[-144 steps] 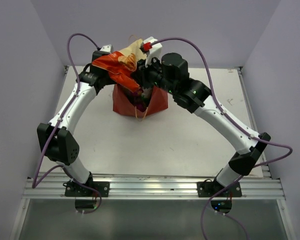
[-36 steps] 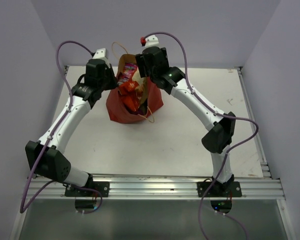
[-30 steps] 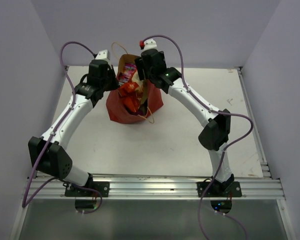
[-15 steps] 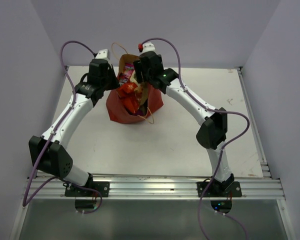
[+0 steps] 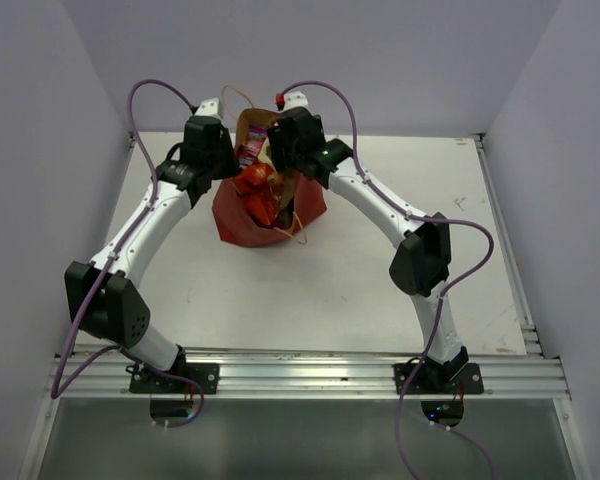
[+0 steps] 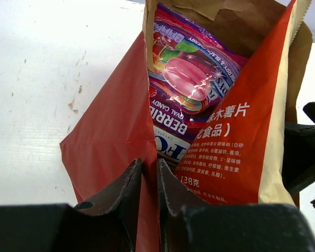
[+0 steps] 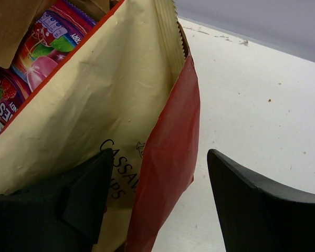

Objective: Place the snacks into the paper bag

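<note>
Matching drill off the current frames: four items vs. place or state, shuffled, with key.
Items
1. purple candy pack
2. orange-beige chips packet
3. left gripper
4. right gripper

Place or state
A. jaws wide, one on either side of the paper bag wall
B. in the bag, partly covered by the chips packet
C. jaws nearly together at the bag's wall edge
D. upright in the bag, top poking above the rim

Pairs: 1-B, 2-D, 3-C, 4-A
</note>
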{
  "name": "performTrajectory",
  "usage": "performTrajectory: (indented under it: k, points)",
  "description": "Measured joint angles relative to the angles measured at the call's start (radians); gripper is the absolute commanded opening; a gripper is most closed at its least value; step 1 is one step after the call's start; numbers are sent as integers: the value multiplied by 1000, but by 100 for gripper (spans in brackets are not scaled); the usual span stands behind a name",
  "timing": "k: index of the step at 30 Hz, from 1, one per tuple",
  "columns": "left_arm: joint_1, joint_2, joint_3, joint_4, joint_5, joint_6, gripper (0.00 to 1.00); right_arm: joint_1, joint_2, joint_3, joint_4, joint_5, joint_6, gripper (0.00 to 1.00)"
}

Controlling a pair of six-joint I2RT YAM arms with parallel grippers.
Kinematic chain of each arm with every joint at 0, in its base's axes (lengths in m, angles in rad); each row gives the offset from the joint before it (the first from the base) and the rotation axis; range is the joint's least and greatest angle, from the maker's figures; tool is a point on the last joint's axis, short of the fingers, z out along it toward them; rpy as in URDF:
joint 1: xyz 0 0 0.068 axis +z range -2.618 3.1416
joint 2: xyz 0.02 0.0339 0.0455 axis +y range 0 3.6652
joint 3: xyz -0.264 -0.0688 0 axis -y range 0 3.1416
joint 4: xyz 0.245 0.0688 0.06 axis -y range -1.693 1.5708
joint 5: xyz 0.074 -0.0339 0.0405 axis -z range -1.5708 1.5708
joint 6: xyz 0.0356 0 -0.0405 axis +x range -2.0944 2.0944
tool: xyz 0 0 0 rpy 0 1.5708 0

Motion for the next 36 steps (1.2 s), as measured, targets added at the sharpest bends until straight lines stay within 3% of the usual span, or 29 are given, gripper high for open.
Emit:
performTrajectory:
  k: [4,9,10,17,26,36]
  points:
    - [0,12,6,-8,-16,0,24,0,0,-6,0,0,0,73]
    - [0,13,18,-35,-44,9,0,0,0,-18,-4,-1,2,42]
    - [0,13,19,-38,-50,12,0,1,0,-24,-5,0,2,27]
    - [0,13,26,-47,-62,18,0,1,0,-53,-2,7,-7,0]
    - [0,13,48,-89,-72,50,0,0,-43,-77,-41,16,-64,0]
    - [-1,7,79,-171,-78,90,0,7,-134,-67,-279,-2,-47,0]
